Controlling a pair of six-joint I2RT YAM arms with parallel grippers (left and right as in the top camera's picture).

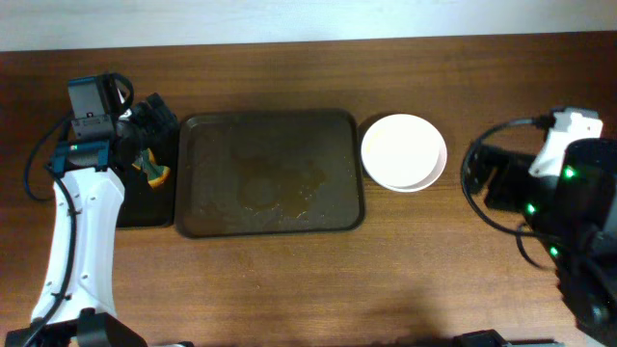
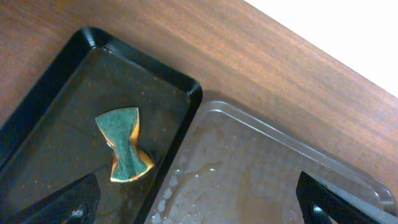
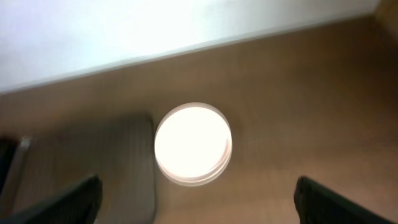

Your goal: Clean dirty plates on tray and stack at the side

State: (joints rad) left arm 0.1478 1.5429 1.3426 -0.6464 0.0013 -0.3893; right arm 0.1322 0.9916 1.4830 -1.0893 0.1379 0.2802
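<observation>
The white plates (image 1: pixel 403 151) sit stacked on the table just right of the dark brown tray (image 1: pixel 270 173); they also show in the right wrist view (image 3: pixel 193 144), blurred and bright. The tray holds no plates, only wet streaks (image 2: pixel 261 180). My left gripper (image 2: pixel 196 208) is open and empty, hovering over the edge between the black tray and the brown tray. My right gripper (image 3: pixel 196 199) is open and empty, back from the plate stack at the table's right side.
A smaller black tray (image 1: pixel 145 173) lies left of the brown tray and holds a green and orange sponge (image 2: pixel 126 145), which also shows in the overhead view (image 1: pixel 151 170). The right arm's body (image 1: pixel 559 212) fills the right edge.
</observation>
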